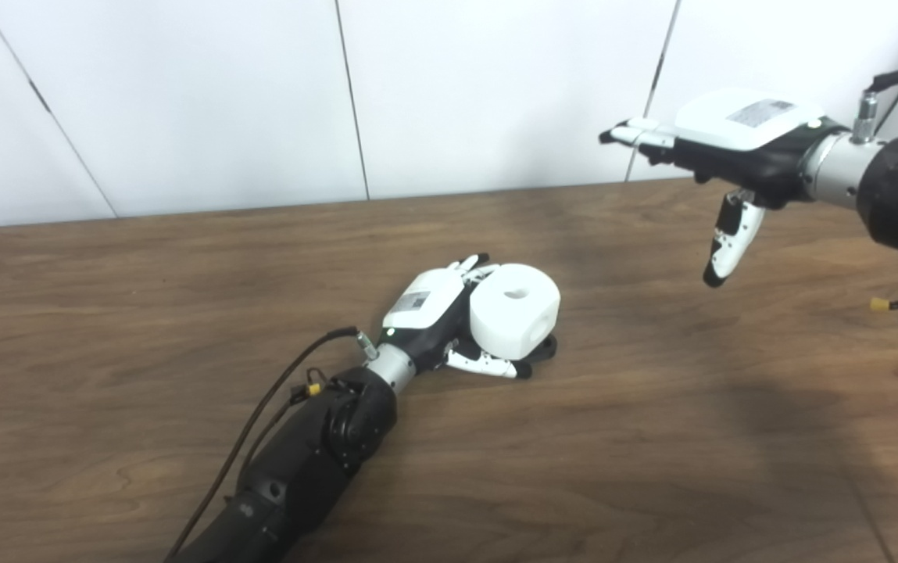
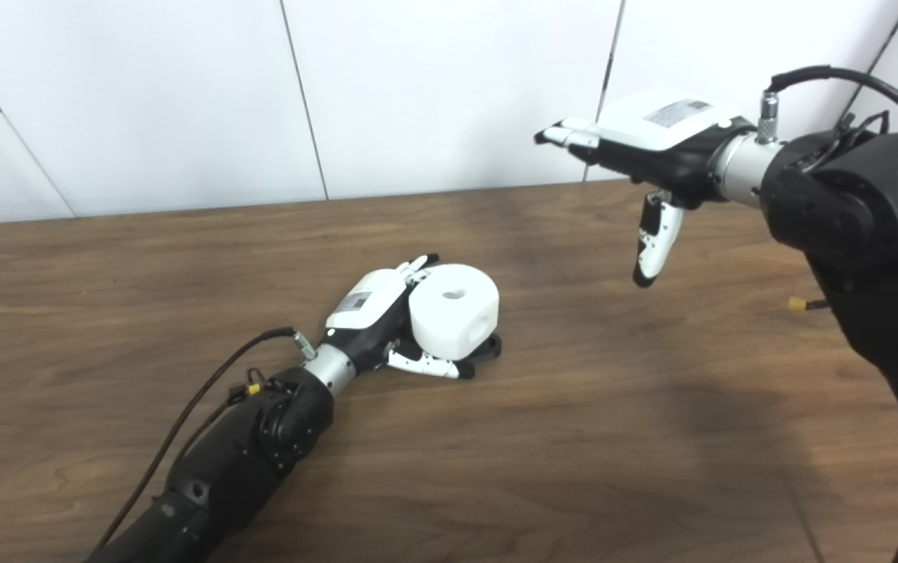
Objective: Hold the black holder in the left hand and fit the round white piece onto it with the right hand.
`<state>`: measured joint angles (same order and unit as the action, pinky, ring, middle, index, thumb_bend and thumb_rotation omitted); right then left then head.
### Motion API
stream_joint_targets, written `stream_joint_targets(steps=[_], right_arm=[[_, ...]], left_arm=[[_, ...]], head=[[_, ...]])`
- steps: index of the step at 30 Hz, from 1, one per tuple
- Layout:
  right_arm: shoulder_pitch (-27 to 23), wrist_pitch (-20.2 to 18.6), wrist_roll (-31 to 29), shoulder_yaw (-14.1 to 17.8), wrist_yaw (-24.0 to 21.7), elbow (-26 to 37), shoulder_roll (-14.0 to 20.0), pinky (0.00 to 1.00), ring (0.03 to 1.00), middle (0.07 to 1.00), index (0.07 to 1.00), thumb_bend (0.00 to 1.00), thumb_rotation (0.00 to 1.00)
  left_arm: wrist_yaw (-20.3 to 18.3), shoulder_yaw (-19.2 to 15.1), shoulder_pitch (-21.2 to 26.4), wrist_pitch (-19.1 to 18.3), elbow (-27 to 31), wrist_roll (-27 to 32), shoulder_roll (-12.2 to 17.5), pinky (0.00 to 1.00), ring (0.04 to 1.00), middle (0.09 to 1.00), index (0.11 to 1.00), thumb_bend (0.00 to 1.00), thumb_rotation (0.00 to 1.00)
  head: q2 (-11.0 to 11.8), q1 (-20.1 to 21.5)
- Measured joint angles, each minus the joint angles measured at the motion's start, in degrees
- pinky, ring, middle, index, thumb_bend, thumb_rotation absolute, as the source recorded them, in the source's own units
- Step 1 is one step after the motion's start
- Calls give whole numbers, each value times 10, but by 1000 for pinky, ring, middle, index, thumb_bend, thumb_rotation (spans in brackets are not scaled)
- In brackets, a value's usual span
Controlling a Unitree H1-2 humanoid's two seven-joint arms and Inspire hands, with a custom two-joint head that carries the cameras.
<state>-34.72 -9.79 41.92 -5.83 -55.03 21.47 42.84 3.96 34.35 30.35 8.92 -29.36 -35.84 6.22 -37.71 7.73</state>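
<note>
With the round white piece (image 1: 514,310) seated on the black holder (image 1: 544,349) in the left hand's (image 1: 449,320) closed fingers on the tabletop (image 1: 652,438), the fitting looks done; the right hand (image 1: 718,152), open and empty, hangs well apart up-right, needing only to withdraw.

I am working in what is looking like a lab or test room — nothing homely is showing. A plain wood-grain table (image 1: 652,438) is filling my view, and bare white wall panels (image 1: 495,86) with thin dark seams are standing behind it. Exposed cables (image 1: 261,422) are running along my black arms — bench-rig dressing, not household furnishing.
</note>
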Motion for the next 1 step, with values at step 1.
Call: stream_joint_targets(steps=[1], right_arm=[[14,6,-1,11,32,-14,-7,554,714,806,823,883,10]], left_arm=[[2,0,0,3,-1,0,0,970,980,899,482,524,61]], head=[[3,3]])
